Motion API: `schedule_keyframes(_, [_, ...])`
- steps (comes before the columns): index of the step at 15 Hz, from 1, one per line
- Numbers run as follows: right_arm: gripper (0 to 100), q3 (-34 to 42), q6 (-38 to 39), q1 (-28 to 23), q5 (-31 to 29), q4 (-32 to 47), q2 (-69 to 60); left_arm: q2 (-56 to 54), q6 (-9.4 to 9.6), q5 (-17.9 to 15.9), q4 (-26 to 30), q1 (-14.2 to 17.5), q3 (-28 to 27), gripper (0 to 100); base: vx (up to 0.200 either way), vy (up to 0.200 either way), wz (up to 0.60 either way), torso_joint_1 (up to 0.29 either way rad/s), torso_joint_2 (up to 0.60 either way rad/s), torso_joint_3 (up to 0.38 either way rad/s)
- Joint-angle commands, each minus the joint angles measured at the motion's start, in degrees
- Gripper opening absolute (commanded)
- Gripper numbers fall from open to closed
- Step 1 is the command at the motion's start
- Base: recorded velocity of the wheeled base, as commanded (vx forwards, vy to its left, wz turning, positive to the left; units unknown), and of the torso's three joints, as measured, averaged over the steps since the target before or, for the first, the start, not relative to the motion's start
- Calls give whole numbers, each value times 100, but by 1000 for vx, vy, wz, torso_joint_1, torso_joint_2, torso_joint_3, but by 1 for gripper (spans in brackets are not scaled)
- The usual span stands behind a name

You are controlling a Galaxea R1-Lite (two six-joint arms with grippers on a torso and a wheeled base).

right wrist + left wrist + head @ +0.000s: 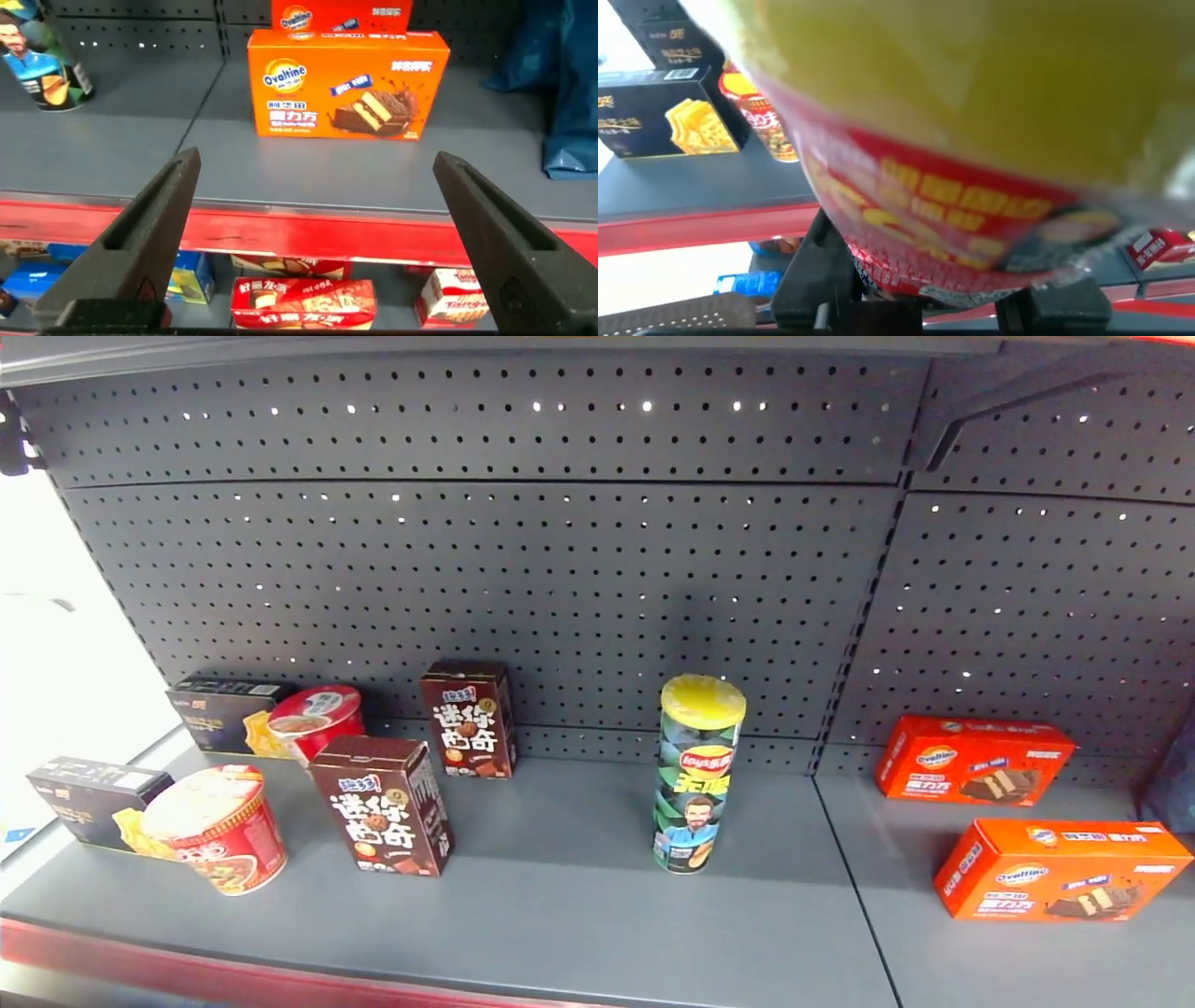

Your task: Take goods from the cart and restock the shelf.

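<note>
Red, yellow-lidded noodle cup (971, 121) sits pinched in your left end effector (934, 285), likely bound for the matching cups (219, 831) at the left edge of the grey metal shelf (579, 905); your right end effector (316, 168) spreads empty.

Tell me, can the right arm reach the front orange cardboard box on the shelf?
Probably yes. The open right pincer faces the front orange cardboard box directly, and only bare grey metal shelf lies between them.
</note>
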Motion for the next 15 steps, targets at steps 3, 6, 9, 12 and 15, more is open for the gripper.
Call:
schedule_keyframes(3, [100, 0, 0, 0, -1, -2, 0, 16, 2, 7, -1, 1, -1, 0, 0, 0, -400, 2, 2, -2])
schedule_keyframes(6, [100, 0, 9, 0, -1, -11, 0, 24, 2, 7, -9, 9, -19, 0, 0, 0, 0, 0, 0, 0])
schedule_keyframes(9, [100, 0, -18, 0, 16, 7, 9, -248, -95, 24, 8, 27, -54, 0, 0, 0, 0, 0, 0, 0])
schedule_keyframes(12, [100, -9, 44, 35, 8, 15, 149, -292, -86, 270, 52, 132, -142, 0, 0, 0, 0, 0, 0, 0])
schedule_keyframes(15, [100, -940, -422, 185, 280, -46, 642, -336, 29, 1044, 52, 159, -274, 0, 0, 0, 0, 0, 0, 0])
